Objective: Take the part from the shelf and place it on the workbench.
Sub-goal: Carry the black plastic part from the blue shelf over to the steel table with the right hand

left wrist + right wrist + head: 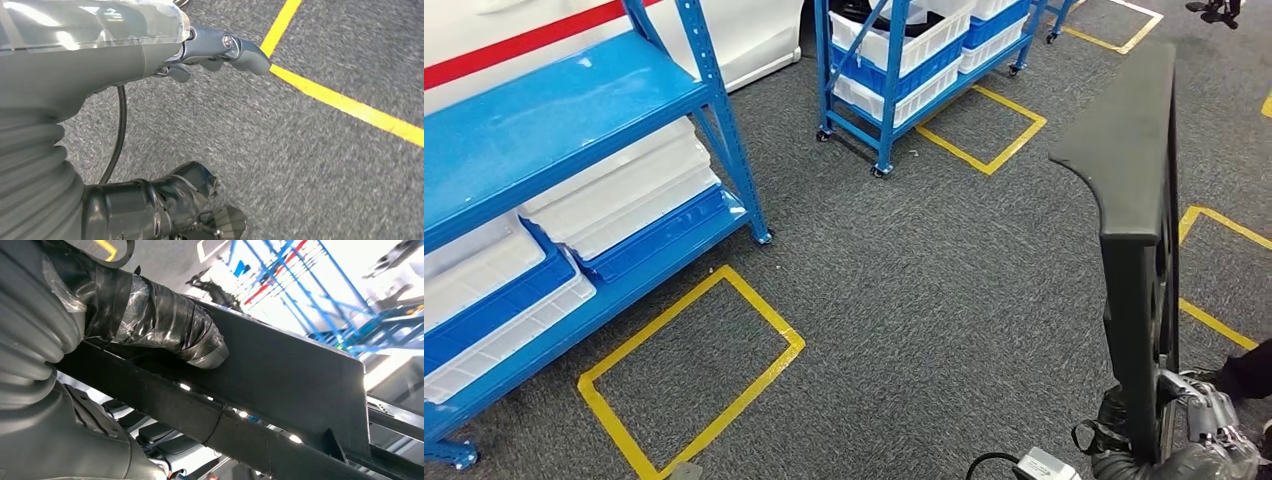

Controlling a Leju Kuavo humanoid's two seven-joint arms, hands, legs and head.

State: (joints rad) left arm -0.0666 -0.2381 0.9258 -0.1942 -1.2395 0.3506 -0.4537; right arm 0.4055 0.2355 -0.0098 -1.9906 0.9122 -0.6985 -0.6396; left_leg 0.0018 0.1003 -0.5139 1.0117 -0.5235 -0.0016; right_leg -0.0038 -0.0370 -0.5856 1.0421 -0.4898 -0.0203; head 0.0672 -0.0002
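One part [1136, 180] is what you see in the head view: a long black piece standing nearly upright at the right side, its broad curved end uppermost and its lower end down at the right hand [1214, 415] by the bottom right corner, where the fingers wrap its lower edge. Beyond it lie grey carpet [924, 290] with yellow floor lines [694, 370], a blue shelf [554, 130] holding white and blue bins on the left, and a second blue rack [894, 60] further back.

Look at the left wrist view and you find the left hand [220, 47] hanging over the carpet, fingers held out nearly straight, holding nothing.

Turn to the right wrist view: the thumb [165, 325], wrapped in tape, presses flat on the part's black face, clamping it against the fingers underneath.
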